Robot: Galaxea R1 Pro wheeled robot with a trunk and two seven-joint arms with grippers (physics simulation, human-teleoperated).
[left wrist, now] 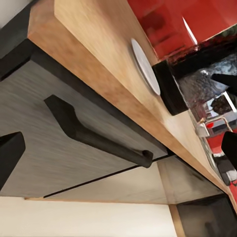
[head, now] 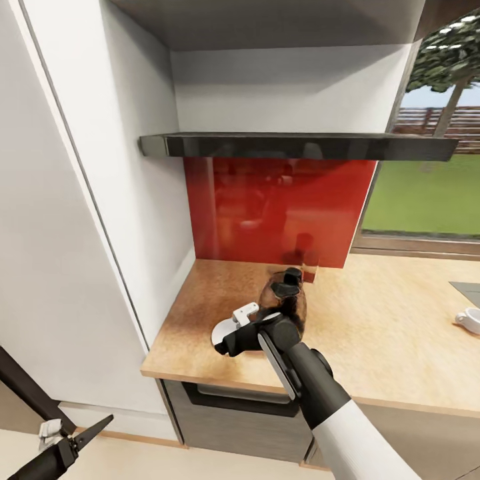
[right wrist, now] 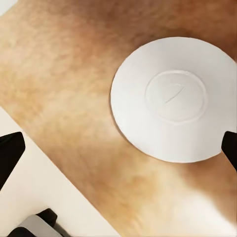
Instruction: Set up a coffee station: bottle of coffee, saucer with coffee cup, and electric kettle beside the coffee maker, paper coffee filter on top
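A speckled, warm-brown wooden countertop fills a kitchen corner backed by a glossy red splashback under a dark floating shelf, with a grey drawer front and its black bar handle below. On it lies a flat, round white saucer touching the dark glass-bodied coffee maker — a white coffee cup sits well apart by the right edge. The right gripper hovers over the saucer, fingers spread and holding nothing; the left gripper hangs low beside the cabinets, likewise spread.
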